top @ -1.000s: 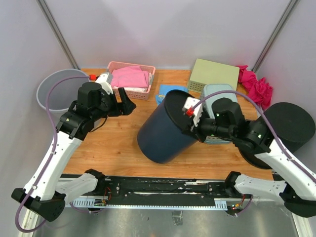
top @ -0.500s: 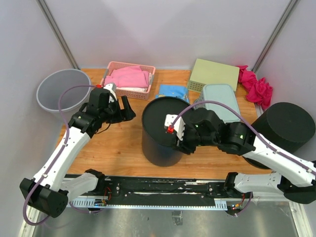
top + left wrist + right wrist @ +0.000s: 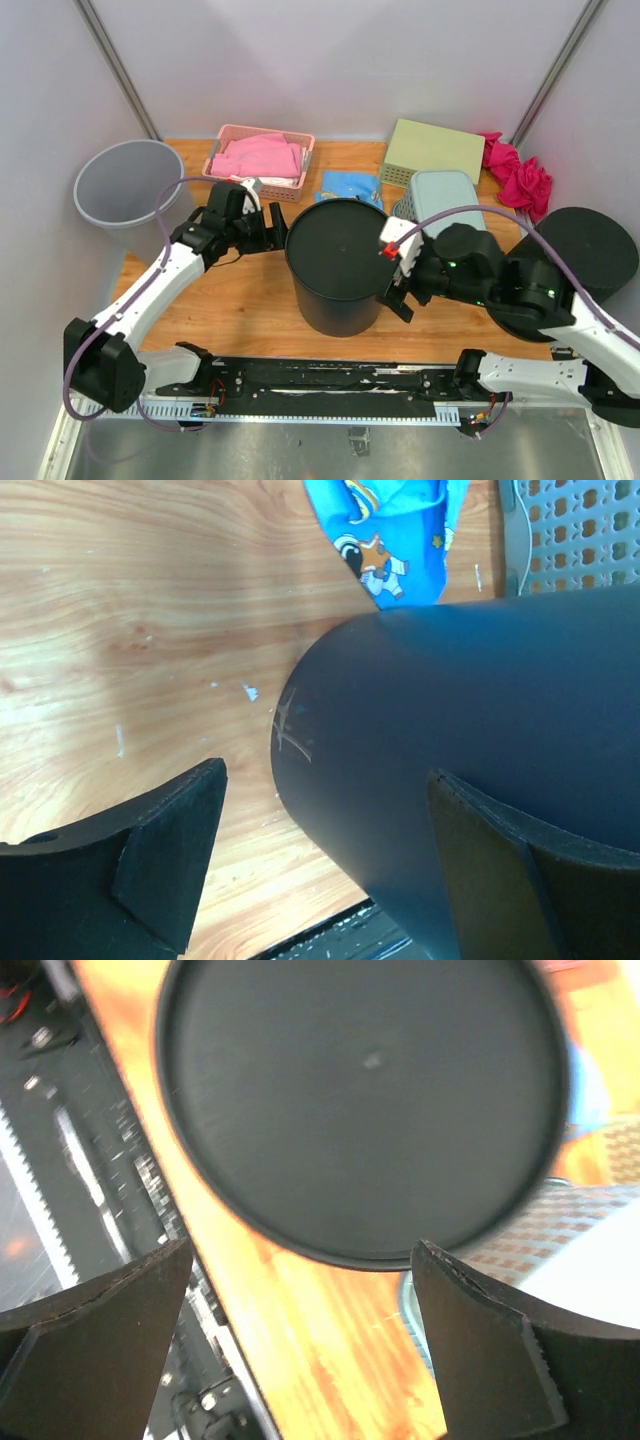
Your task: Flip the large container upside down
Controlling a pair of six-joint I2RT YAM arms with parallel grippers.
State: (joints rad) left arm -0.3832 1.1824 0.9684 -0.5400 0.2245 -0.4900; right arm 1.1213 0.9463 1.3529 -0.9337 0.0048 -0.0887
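nearest me, the right gripper (image 3: 393, 288) sits at the near right side of the container (image 3: 335, 262). its fingers are spread wide and hold nothing. its wrist view looks straight down on the container's flat, closed base.

the container is dark and round. it stands in the middle of the table (image 3: 230, 300), base up and mouth down on the wood.

a little farther back on its left, the left gripper (image 3: 270, 228) is released too, jaws well apart. in that wrist view the container's wall runs close along one finger, and i can't tell if they touch.

just behind the container lies a blue cloth (image 3: 348, 184). a grey crate (image 3: 445, 190) is to its right, partly hidden by the right arm.

farther back are a pink basket (image 3: 262, 160) with pink fabric in it and a green box (image 3: 433, 150). a grey bin (image 3: 125, 185) stands off the far left corner. a black drum (image 3: 585, 250) is at the right, with a crumpled pink rag (image 3: 520, 175) behind it.
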